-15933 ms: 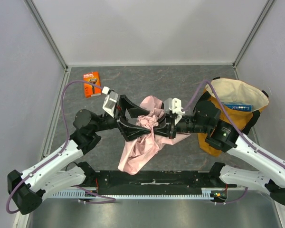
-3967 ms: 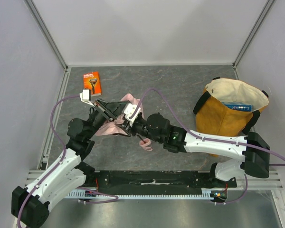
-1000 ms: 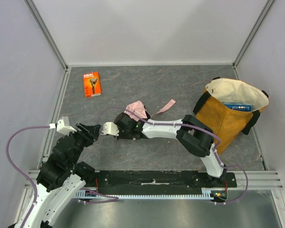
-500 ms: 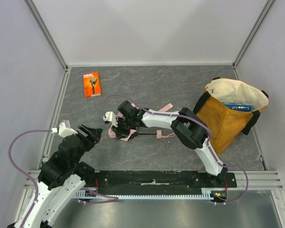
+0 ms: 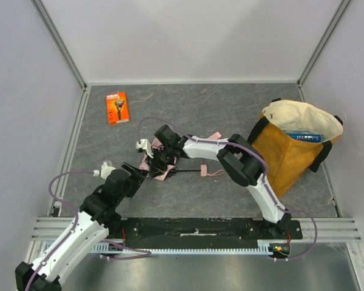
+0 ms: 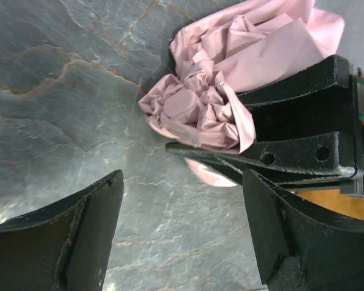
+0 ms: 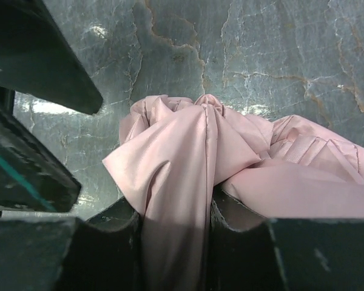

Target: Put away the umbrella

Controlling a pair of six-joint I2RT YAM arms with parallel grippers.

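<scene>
The pale pink fabric compact umbrella (image 6: 212,115) lies bunched centre-left on the grey bench (image 5: 230,109), clenched by the right end effector (image 7: 173,230); the left end effector (image 6: 182,194) gapes empty beside it. Loose folds (thinly pinched) could slip out; open bench runs right toward the mustard-yellow tote bag (image 5: 279,154).

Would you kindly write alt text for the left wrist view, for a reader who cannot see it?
The right gripper pinches the bunched pale pink umbrella on a grey stone-patterned table. The left gripper stands wide open in the foreground, its two black fingers holding nothing.
</scene>
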